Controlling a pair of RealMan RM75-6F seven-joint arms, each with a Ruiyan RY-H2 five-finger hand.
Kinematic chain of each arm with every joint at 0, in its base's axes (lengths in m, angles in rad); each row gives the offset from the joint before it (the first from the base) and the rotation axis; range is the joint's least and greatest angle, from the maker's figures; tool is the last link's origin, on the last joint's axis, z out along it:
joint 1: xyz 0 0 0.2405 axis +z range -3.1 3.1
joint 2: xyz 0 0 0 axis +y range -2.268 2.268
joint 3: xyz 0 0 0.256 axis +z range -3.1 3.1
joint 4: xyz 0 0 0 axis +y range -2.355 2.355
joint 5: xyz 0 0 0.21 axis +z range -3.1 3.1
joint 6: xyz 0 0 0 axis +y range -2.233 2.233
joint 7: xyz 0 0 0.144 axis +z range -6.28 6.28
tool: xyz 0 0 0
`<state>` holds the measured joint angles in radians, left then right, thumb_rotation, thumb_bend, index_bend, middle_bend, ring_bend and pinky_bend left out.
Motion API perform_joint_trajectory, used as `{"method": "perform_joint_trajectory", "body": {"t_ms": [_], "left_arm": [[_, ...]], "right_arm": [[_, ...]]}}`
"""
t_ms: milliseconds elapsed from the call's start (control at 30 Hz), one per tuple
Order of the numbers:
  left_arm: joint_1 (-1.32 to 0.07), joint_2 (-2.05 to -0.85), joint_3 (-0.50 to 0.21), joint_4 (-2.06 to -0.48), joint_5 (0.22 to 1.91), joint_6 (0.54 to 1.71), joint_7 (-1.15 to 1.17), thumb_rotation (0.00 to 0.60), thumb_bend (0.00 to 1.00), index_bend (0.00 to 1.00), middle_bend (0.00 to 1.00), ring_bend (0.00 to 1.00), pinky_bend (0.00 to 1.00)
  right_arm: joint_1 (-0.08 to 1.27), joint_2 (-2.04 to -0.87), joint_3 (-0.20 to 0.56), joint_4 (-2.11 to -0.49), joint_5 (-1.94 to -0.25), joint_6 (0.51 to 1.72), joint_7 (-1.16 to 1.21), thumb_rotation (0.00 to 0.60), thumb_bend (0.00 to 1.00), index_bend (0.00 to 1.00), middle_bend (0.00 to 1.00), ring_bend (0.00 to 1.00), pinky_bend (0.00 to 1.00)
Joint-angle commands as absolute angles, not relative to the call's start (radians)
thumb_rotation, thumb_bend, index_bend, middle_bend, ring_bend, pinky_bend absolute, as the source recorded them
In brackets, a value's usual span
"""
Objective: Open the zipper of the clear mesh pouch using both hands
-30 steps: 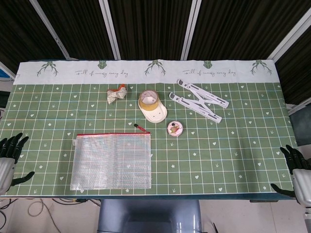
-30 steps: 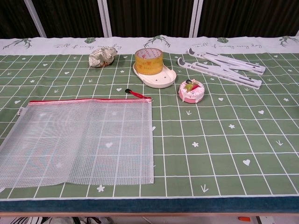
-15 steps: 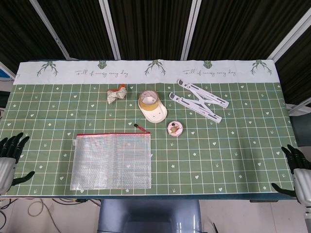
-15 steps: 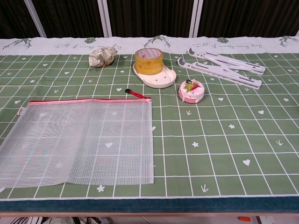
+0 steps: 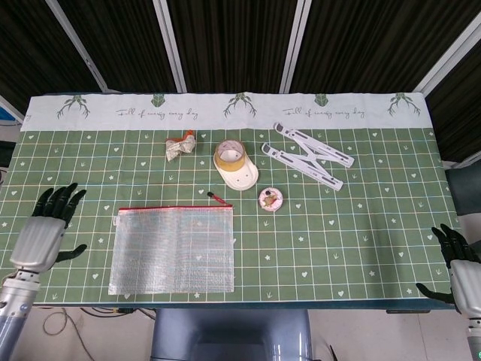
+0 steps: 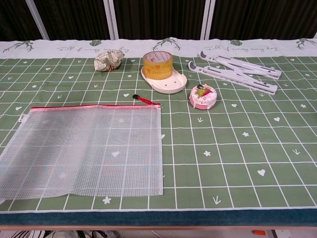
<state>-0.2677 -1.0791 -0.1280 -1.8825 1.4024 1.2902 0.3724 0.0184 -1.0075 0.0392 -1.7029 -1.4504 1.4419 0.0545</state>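
Note:
The clear mesh pouch (image 5: 173, 249) (image 6: 81, 148) lies flat at the front left of the table, its red zipper along the far edge. The zipper's red pull with a black tip (image 5: 217, 199) (image 6: 144, 100) sticks out past the pouch's far right corner. My left hand (image 5: 45, 228) hovers over the table's left edge, just left of the pouch, fingers spread and holding nothing. At the front right corner my right hand (image 5: 458, 264) is also spread and empty, far from the pouch. Neither hand shows in the chest view.
Behind the pouch sit a roll of yellow tape (image 5: 229, 155) on a white oval dish (image 5: 242, 175), a small pink toy cake (image 5: 270, 198), a crumpled wrapper (image 5: 179, 146) and a white folding stand (image 5: 310, 155). A green grid cloth (image 5: 361, 226) covers the table.
My left hand has moved forward and in over the table's left edge toward the pouch. The right hand has barely shifted. The pouch lies as before.

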Motion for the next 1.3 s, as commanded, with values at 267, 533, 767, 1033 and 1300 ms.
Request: {"method": "perform_joint_trajectory", "body": {"t_ms": [267, 533, 767, 1033, 1300], "left_arm": [[-0.547, -1.287, -0.267, -1.910, 1.011, 1.124, 0.750, 0.600, 0.13, 0.23, 0.00, 0.00, 0.00], [-0.716, -1.441, -0.320, -1.804, 0.822, 1.101, 0.909, 0.600, 0.16, 0.28, 0.07, 0.00, 0.00], [-0.851, -1.577, -0.339, -1.668, 0.676, 1.095, 1.025, 0.600, 0.18, 0.36, 0.12, 0.00, 0.02], [-0.970, -1.706, -0.343, -1.482, 0.595, 1.093, 1.097, 0.600, 0.20, 0.41, 0.23, 0.07, 0.19], [-1.050, -1.809, -0.350, -1.302, 0.542, 1.067, 1.122, 0.600, 0.20, 0.43, 0.29, 0.12, 0.23]], "right_arm": [[0.021, -1.003, 0.043, -1.712, -1.429, 1.427, 0.064, 0.600, 0.13, 0.00, 0.00, 0.00, 0.20], [0.024, -1.002, 0.043, -1.718, -1.418, 1.415, 0.069, 0.600, 0.13, 0.00, 0.00, 0.00, 0.20], [0.026, -0.999, 0.047, -1.722, -1.402, 1.404, 0.078, 0.600, 0.13, 0.00, 0.00, 0.00, 0.20], [0.029, -0.994, 0.047, -1.725, -1.396, 1.391, 0.091, 0.600, 0.13, 0.00, 0.00, 0.00, 0.20], [0.030, -0.990, 0.046, -1.728, -1.392, 1.384, 0.101, 0.600, 0.14, 0.00, 0.00, 0.00, 0.20]]}}
